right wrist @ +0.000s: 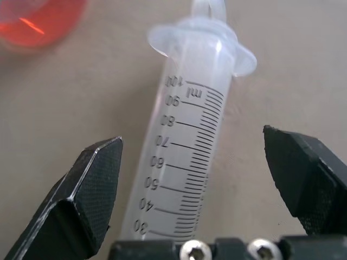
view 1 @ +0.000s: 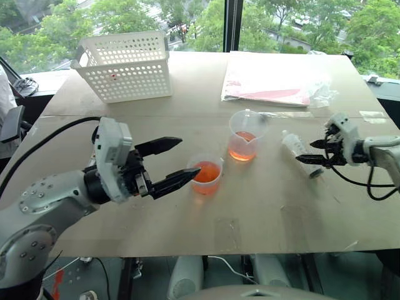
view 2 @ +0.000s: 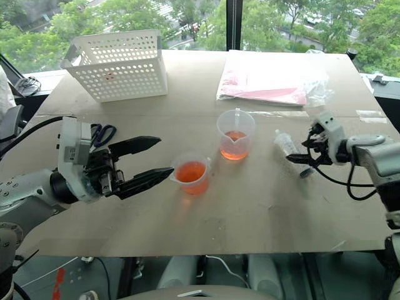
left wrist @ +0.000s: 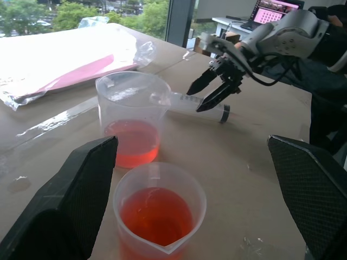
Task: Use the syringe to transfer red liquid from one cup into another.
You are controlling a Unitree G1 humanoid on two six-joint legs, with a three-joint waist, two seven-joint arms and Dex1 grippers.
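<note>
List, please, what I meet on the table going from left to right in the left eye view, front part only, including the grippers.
left gripper → shorter cup of red liquid → taller beaker → syringe → right gripper, open over the syringe.

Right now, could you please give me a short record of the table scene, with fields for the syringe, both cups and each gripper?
syringe: lying flat on the table, between the right gripper's fingers, not clamped
taller cup: upright, some red liquid in the bottom
shorter cup: upright, red liquid inside, nearer the robot than the taller cup
left gripper: open, raised beside the shorter cup, empty
right gripper: open, astride the syringe barrel
basket: white, far left of the table
</note>
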